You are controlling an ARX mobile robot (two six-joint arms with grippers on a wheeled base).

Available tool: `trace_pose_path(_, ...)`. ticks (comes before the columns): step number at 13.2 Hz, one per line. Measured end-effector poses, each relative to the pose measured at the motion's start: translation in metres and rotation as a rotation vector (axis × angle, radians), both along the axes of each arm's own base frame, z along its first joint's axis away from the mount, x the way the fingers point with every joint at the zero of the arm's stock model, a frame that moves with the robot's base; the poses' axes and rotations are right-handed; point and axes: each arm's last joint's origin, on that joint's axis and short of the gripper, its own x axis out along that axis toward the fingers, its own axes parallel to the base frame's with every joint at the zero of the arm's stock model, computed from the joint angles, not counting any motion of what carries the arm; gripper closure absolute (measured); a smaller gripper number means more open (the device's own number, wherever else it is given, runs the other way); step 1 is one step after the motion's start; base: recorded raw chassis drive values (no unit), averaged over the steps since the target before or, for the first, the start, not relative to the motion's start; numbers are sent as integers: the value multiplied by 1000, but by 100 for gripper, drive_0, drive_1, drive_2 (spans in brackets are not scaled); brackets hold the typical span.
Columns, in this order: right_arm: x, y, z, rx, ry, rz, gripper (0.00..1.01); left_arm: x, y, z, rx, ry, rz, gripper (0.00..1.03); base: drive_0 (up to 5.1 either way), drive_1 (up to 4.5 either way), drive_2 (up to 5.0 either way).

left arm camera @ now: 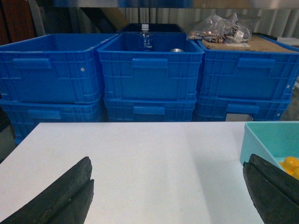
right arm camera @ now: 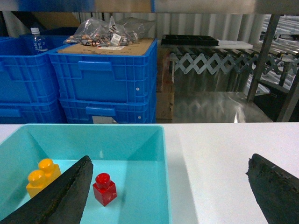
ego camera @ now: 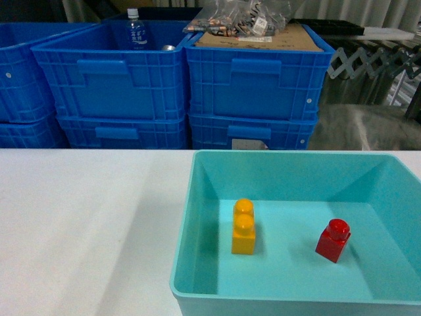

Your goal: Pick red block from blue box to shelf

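Note:
The red block stands upright on the floor of the blue box, right of centre. In the right wrist view the red block shows just inside my left fingertip. My right gripper is open and empty, hovering over the blue box's right rim. Over the bare white table left of the box, my left gripper is open and empty too. The blue box's corner shows at its right finger. Shiny grey floor shows at the back right. Neither gripper appears in the head view.
An orange-yellow two-stud brick stands in the box left of the red block. Stacked dark blue crates line the far table edge, holding a bottle and bagged parts. A folding conveyor sits behind right.

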Motion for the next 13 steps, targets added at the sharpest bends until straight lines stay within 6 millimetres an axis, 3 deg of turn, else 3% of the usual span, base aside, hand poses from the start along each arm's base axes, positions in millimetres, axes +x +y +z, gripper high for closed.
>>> trace_pose_path(13,0,0,0,0,0,0,3,0,0,0,0,0,0,5,0,0,0)
